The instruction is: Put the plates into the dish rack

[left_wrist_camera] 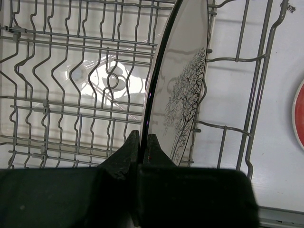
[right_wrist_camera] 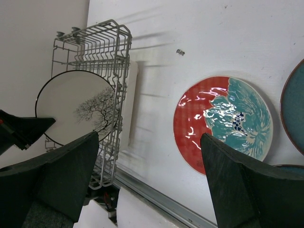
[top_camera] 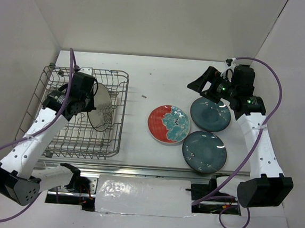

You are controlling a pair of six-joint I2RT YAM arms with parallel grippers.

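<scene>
Top view, left: left gripper [top_camera: 83, 103] clamped on the rim of the cream plate [top_camera: 102, 107], which stands on edge inside the rack [top_camera: 121, 80], towards the rack's right side. The wrist view shows both fingers pinched shut on the near rim, the tree pattern facing right and the plate leaning slightly away from the right wall. Whether the far rim already sits between tines cannot be told.

Step in hand, as judged: seating the first plate. To do it well, the plate's edge should line up with a gap between two upright tines and go down until the wires carry it. The jaws should part only then, and the wrist should back out along the plate's own plane, so that the fingers do not drag it over.

Top view, upper right: right gripper [top_camera: 202, 86] with jaws wide apart and holding nothing, above the table beside the far teal plate [top_camera: 211, 115].

Contents: the rack holds the cream plate alone. The red plate [top_camera: 168, 124] and near teal plate [top_camera: 205, 151] lie flat on the table, right of centre, outside the rack
</scene>
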